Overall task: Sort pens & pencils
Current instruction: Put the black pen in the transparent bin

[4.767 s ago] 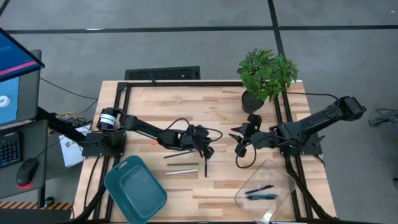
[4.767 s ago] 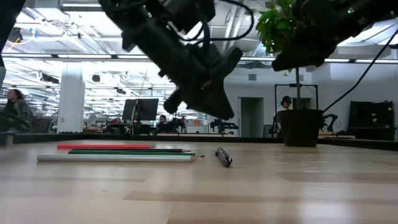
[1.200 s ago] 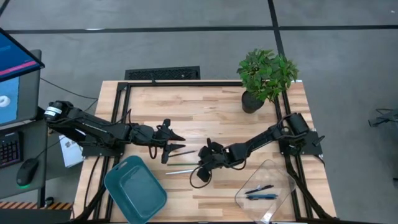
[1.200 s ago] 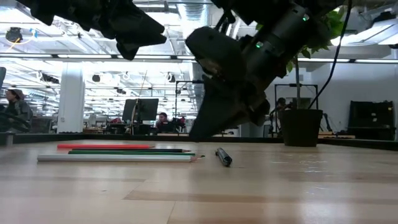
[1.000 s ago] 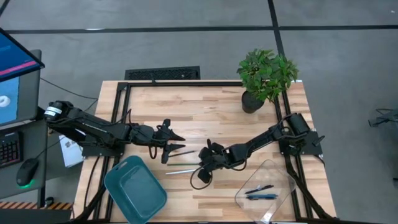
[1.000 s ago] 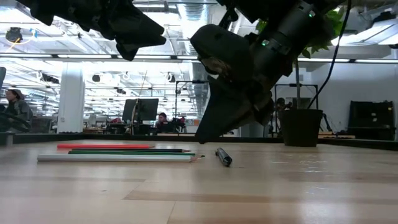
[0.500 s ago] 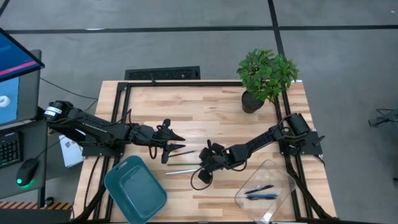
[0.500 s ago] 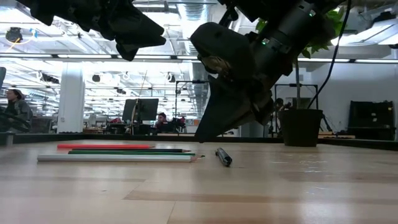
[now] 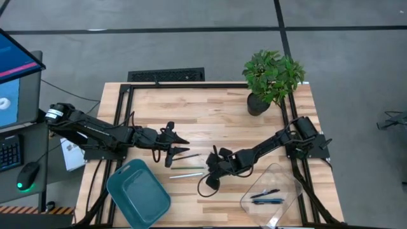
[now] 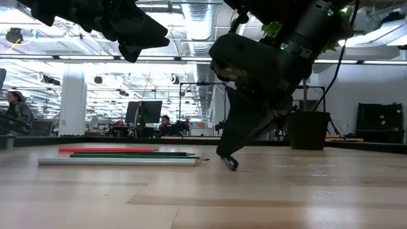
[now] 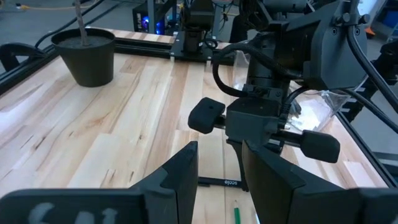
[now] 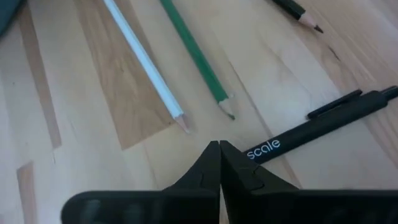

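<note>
A black pen (image 12: 311, 129) printed "scale" lies flat on the wooden table (image 9: 210, 114); the low view shows the pen (image 10: 229, 161) too. My right gripper (image 12: 219, 147) is shut and points down, with its tips right beside the pen's end. A white pencil (image 12: 144, 65), a green pencil (image 12: 196, 57) and a dark pencil (image 12: 298, 12) lie side by side close by. The low view adds an orange-red pencil (image 10: 105, 150) behind them. My left gripper (image 11: 217, 180) hovers open above the table, over the far pencils, holding nothing. My right gripper comes down from above with its shut fingertips (image 10: 222, 154) at the pen's end (image 12: 254, 153). I cannot tell whether they touch it. The pen lies flat on the table.
A teal tray (image 9: 138, 194) sits at the near left. A clear container (image 9: 280, 175) with two pens (image 9: 266, 197) stands at the near right. A potted plant (image 9: 272, 79) is at the far right. A black frame (image 9: 191, 86) borders the table.
My right gripper has gone down, and toward the table's near and left edges. Its shut tips now stand at the pen's end. The pen and the pencils lie as before.
</note>
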Controlling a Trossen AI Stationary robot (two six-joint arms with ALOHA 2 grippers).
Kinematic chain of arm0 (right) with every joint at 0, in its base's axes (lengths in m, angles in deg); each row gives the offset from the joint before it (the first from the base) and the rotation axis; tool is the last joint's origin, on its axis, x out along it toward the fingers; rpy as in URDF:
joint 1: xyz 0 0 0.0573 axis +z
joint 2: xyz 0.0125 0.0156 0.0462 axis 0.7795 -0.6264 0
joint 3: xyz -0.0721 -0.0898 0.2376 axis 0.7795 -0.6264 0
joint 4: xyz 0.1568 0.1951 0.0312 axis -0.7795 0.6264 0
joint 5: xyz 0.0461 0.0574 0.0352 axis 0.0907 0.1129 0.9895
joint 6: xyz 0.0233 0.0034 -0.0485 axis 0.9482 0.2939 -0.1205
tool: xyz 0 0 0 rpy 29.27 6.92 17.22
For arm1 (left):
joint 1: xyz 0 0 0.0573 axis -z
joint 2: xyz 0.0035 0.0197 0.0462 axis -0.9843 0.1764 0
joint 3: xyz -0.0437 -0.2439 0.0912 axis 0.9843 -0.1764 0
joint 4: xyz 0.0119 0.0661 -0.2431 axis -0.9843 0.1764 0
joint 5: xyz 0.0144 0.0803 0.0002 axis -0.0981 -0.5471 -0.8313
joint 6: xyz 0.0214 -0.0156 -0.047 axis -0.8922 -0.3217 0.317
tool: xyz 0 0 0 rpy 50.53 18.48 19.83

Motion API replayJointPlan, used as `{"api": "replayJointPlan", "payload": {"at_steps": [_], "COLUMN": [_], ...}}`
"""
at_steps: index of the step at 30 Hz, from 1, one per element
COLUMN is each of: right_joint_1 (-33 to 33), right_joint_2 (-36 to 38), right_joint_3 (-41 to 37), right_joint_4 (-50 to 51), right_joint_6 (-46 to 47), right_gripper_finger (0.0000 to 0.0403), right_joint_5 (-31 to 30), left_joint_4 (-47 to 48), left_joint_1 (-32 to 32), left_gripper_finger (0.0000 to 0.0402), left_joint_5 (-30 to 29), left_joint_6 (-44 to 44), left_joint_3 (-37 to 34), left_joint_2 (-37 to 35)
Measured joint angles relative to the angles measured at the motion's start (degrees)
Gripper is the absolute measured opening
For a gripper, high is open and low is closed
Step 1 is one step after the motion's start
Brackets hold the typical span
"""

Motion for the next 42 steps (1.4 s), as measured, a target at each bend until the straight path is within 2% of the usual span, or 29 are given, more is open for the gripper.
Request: {"api": "replayJointPlan", "payload": {"at_steps": [4, 10, 17, 23, 30, 36, 42], "right_joint_1": [0.08, 0.09, 0.09, -0.13, 0.33, 0.77, 1.85], "right_joint_2": [0.12, 0.21, 0.17, 0.17, 0.23, 0.21, 0.40], "right_joint_3": [0.07, 0.17, 0.11, 0.17, 0.20, 0.20, 0.22], "right_joint_4": [1.34, 3.47, 6.42, 8.98, 11.01, 13.82, 17.37], "right_joint_6": [0.13, 0.61, 0.63, 0.70, 1.46, 3.82, 5.40], "right_gripper_finger": [0.0009, 0.0030, 0.0009, 0.0032, 0.0009, 0.0032, 0.0010], "right_joint_5": [0.00, 0.00, -0.04, -0.11, -0.29, -0.79, -2.07], "left_joint_4": [-0.02, -0.02, 0.00, -0.02, 0.00, 0.01, 0.09], "left_joint_1": [0.02, 0.00, 0.02, 0.02, 0.00, 0.01, 0.02], "left_gripper_finger": [0.0116, 0.0116, 0.0116, 0.0116, 0.0116, 0.0116, 0.0116], "left_joint_5": [0.00, 0.00, 0.00, 0.00, 0.02, 0.02, 0.02], "left_joint_6": [0.00, 0.05, 0.05, 0.07, 0.07, 0.07, 0.07], "left_joint_3": [0.00, 0.00, 0.00, 0.00, 0.00, 0.00, 0.00], "left_joint_2": [0.00, 0.00, 0.00, 0.00, 0.00, 0.00, 0.00]}}
